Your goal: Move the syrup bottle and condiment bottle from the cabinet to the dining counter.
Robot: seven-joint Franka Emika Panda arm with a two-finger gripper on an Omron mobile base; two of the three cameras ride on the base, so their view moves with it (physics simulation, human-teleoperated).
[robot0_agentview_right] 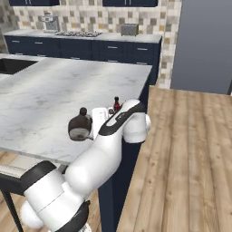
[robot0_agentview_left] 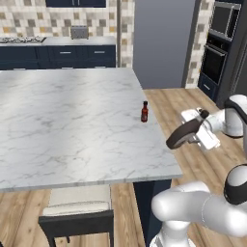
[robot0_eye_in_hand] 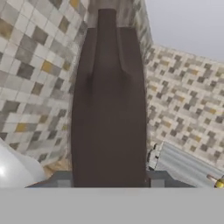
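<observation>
My gripper point(robot0_agentview_right: 93, 123) is shut on the syrup bottle point(robot0_agentview_right: 80, 126), a dark brown round-bodied bottle with a dark cap and a pale label. The bottle is tilted in the grip over the near right corner of the dining counter point(robot0_agentview_right: 50, 97). In the hand view the syrup bottle point(robot0_eye_in_hand: 108, 109) runs up the middle, with a fingertip point(robot0_eye_in_hand: 64, 179) on each side of its base. The condiment bottle point(robot0_agentview_left: 144, 112), slim and reddish with a black cap, stands upright on the dining counter point(robot0_agentview_left: 72, 120) near its right edge. From the right base view the condiment bottle point(robot0_agentview_right: 116, 103) peeks out just behind my hand.
A pale-seated stool point(robot0_agentview_left: 77, 206) is tucked under the counter's near edge. The back worktop point(robot0_agentview_right: 90, 36) carries a toaster point(robot0_agentview_right: 129, 30) and a hob, with navy wall cabinets point(robot0_agentview_right: 129, 2) above. A sink point(robot0_agentview_right: 13, 65) is at the far left. Wall ovens point(robot0_agentview_left: 217, 43) stand at the right, beyond wooden floor point(robot0_agentview_right: 190, 149).
</observation>
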